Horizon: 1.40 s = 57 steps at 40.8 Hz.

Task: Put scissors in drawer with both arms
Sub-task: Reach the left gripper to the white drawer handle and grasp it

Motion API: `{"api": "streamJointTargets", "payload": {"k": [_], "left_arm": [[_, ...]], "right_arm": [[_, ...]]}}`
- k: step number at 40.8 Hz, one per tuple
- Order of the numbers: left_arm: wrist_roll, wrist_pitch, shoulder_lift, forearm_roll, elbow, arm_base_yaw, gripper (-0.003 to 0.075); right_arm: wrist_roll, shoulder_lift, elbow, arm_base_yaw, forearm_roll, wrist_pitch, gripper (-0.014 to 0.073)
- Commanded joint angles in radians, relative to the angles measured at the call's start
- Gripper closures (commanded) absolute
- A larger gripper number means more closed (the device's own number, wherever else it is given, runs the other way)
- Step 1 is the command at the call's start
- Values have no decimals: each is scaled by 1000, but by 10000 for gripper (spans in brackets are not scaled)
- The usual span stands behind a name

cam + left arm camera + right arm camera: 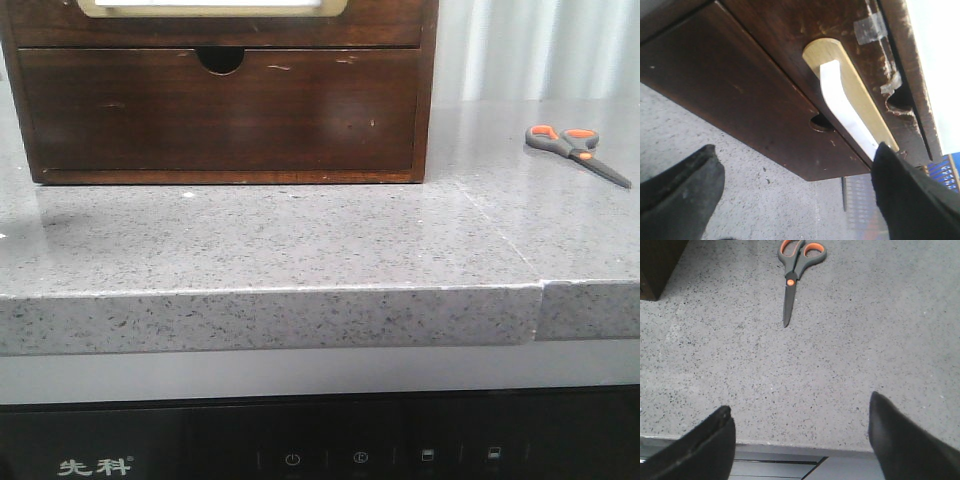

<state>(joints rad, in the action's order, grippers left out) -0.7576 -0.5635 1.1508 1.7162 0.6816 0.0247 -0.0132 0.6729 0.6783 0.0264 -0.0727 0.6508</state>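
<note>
My scissors lie at the frame's right edge; both my grippers gape empty, the left near the drawer.

Front cam: low, facing fwd over counter, close to drawer cabinet. L wrist: tight on drawer. R wrist: above scissors, shared w/ front

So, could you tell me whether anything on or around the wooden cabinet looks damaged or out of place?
The cabinet is worn: scratches mark both drawer fronts, and the left wrist view shows a strip of clear tape on its chipped edge. The scissors lie closed on the counter to its right, intact.
</note>
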Motion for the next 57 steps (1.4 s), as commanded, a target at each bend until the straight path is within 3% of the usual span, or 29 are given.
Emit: {"api": "streamJointTargets", "payload": {"k": [1, 15, 27, 30, 39, 44, 57], "left_arm": [[-87, -86, 38, 145, 38, 8, 135], [-106, -293, 242, 145, 227, 8, 135], [-106, -338, 370, 145, 353, 8, 137], [-106, -349, 386, 145, 364, 8, 174], [-106, -382, 391, 145, 366, 8, 467], [-106, -388, 391, 145, 366, 8, 563], [-130, -473, 338, 145, 322, 8, 587]], "right_arm": [[3, 5, 37, -3, -14, -57, 21], [3, 5, 37, -3, -14, -57, 21], [3, 5, 37, -3, -14, -57, 21], [3, 5, 37, -3, -14, -57, 21], [3, 5, 37, -3, -14, -57, 21], [3, 5, 37, -3, -14, -57, 21], [3, 5, 37, -3, -14, -57, 21]]}}
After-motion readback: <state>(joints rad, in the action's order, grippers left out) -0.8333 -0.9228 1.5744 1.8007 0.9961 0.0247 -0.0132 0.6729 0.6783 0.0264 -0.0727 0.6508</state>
